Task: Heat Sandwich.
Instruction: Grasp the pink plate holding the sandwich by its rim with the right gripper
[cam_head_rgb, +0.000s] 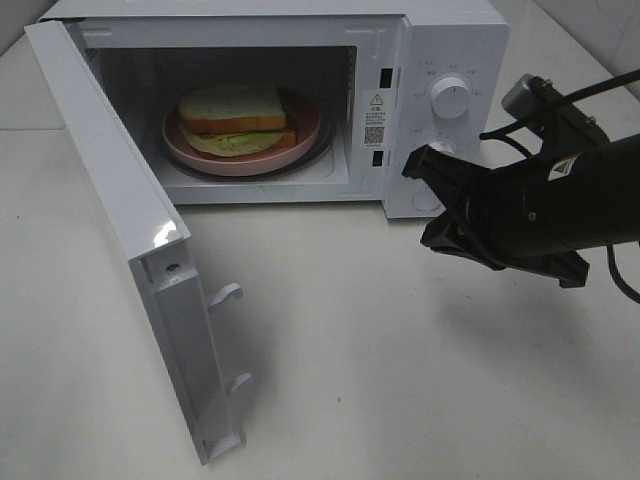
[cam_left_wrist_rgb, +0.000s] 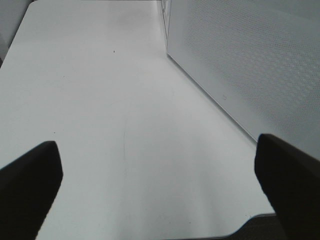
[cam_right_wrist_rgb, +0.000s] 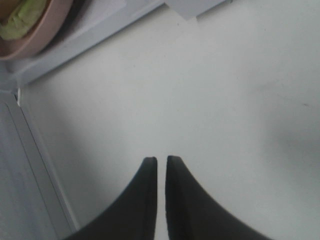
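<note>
A warning label (cam_head_rgb: 377, 116) on the microwave (cam_head_rgb: 440, 60) is too small to read.

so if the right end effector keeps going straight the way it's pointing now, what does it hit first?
Probably the microwave's control panel. The right end effector points left, its tip right at the lower knob, empty, fingers nearly together. Depth is unclear; it could pass just in front toward the open door.
</note>
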